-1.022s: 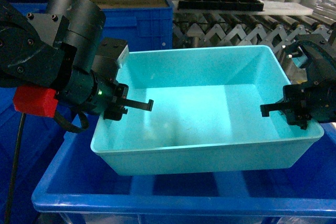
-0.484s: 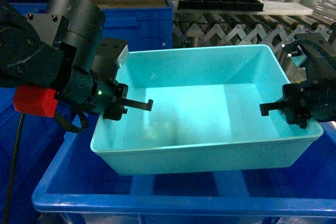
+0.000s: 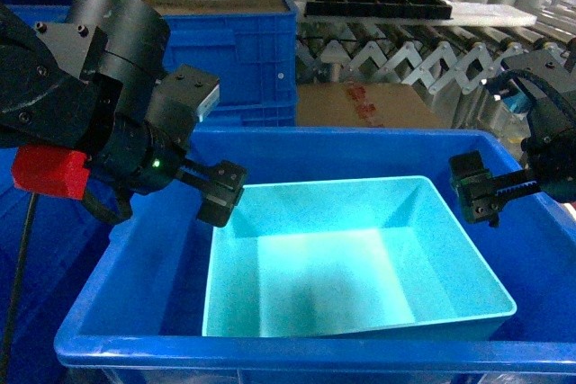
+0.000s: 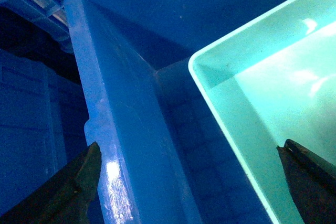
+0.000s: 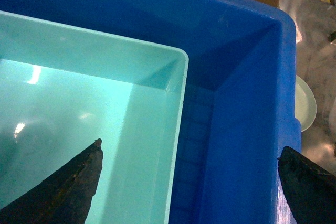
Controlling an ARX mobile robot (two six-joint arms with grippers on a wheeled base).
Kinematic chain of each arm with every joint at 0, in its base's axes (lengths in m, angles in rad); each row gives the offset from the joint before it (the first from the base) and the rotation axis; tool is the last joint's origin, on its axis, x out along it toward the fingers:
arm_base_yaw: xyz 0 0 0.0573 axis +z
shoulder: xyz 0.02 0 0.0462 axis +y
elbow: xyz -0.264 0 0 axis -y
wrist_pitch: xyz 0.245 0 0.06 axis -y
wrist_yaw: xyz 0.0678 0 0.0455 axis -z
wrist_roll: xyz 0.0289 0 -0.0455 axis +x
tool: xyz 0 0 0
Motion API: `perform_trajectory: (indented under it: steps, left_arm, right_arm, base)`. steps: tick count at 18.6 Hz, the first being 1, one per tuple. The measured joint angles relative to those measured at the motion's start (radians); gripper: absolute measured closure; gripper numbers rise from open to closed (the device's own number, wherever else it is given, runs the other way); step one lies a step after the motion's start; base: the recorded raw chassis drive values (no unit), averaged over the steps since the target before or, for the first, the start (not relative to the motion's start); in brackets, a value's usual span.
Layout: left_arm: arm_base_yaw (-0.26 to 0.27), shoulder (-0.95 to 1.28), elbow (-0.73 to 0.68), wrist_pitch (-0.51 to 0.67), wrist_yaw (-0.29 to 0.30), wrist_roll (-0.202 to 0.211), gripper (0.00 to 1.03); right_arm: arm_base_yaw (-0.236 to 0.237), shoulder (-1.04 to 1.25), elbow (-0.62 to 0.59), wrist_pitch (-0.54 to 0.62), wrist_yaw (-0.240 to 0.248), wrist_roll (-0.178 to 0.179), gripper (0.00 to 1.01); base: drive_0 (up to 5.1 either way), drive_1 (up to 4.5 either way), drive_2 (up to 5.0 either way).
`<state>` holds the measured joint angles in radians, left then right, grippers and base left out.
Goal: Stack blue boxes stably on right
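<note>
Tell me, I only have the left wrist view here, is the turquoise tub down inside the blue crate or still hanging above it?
Observer: The head view shows the turquoise tub sitting inside the royal-blue crate, its rim below the crate's rim.
Operator: Is the right tool still gripping it?
Observer: No. The right tool is open above the tub's right edge, holding nothing.
Operator: And my left tool?
Observer: The left tool is open too, over the tub's back-left corner, clear of the rim.
Operator: Is the tub centred in the crate?
Observer: Not quite. The right wrist view shows a strip of bare crate floor between the tub's right wall and the crate's wall.
</note>
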<state>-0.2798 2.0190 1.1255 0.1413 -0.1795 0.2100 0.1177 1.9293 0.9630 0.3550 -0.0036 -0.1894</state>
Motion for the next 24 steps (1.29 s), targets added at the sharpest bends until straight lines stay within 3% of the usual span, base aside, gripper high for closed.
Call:
perform_trajectory:
  steps: [5,7,11,14,16,18,20,24]
  left_arm:
    - [0.006,-0.002,0.000,0.022,0.008,0.002,0.05]
    - [0.017,-0.040,0.000,0.017,0.028,0.002,0.05]
    - [0.078,-0.303,-0.057,-0.027,0.098,0.014,0.05]
    - [0.104,-0.553,-0.117,-0.140,0.129,-0.024,0.05]
    - [0.088,-0.731,-0.149,-0.243,0.129,-0.073,0.05]
    - [0.050,-0.933,-0.187,-0.354,0.074,-0.121,0.05]
    - [-0.025,-1.077,-0.234,-0.443,0.006,-0.180,0.05]
    - [-0.047,-1.069,-0.251,-0.426,-0.004,-0.188,0.05]
  right_arm:
    - [-0.002,0.000,0.015,0.004,-0.001,-0.014,0.03]
    - [-0.013,-0.024,0.050,-0.008,-0.023,-0.015,0.03]
    - [-0.055,-0.172,0.109,-0.076,-0.106,-0.007,0.03]
    - [-0.110,-0.352,0.094,-0.127,-0.163,0.024,0.03]
    - [-0.146,-0.521,0.056,-0.209,-0.213,0.060,0.03]
    - [-0.180,-0.714,0.037,-0.320,-0.266,0.097,0.03]
    - [-0.182,-0.868,0.004,-0.394,-0.287,0.115,0.03]
    - [-0.164,-0.869,-0.002,-0.377,-0.289,0.114,0.03]
  base:
    - [0.0,0.00,0.0]
    - [0.0,0.00,0.0]
    - [0.0,0.00,0.0]
    - [0.0,0.00,0.0]
    - [0.0,0.00,0.0]
    - [0.0,0.00,0.0]
    - [0.0,0.00,0.0]
    - [0.0,0.00,0.0]
